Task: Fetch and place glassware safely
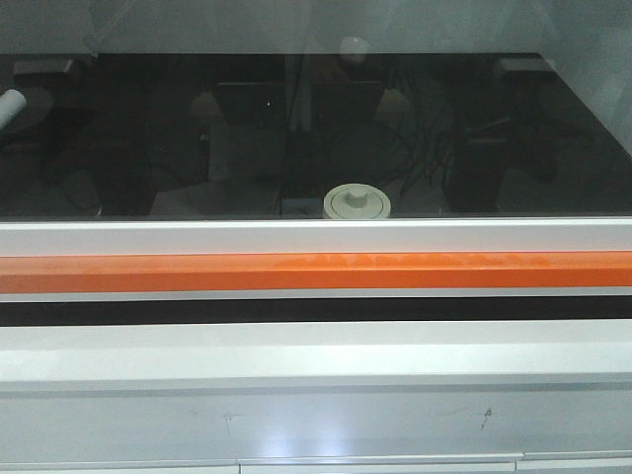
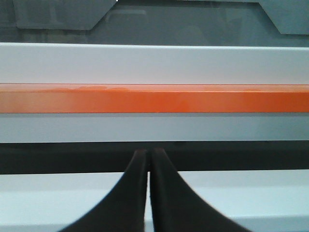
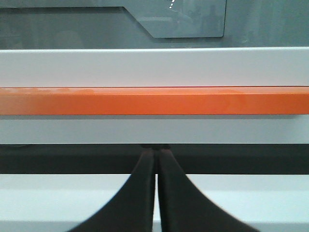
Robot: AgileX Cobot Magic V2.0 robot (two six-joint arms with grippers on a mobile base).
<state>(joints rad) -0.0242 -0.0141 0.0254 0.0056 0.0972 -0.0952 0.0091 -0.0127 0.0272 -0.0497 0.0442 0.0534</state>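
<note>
Squarely upright, glass jar (image 1: pixel 357 203) — lid knob (image 1: pixel 356 197) up, left claw (image 2: pixel 148 155) and right claw (image 3: pixel 156 151) pressed together.

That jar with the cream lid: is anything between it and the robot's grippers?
Yes. The jar appears to sit behind a dark glass pane, and its white frame and orange bar face both shut grippers, the left gripper and the right gripper.

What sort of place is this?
Likely a laboratory fume hood or glazed cabinet: dark glass pane, white frame with orange bar, and a lidded jar behind the glass.
</note>
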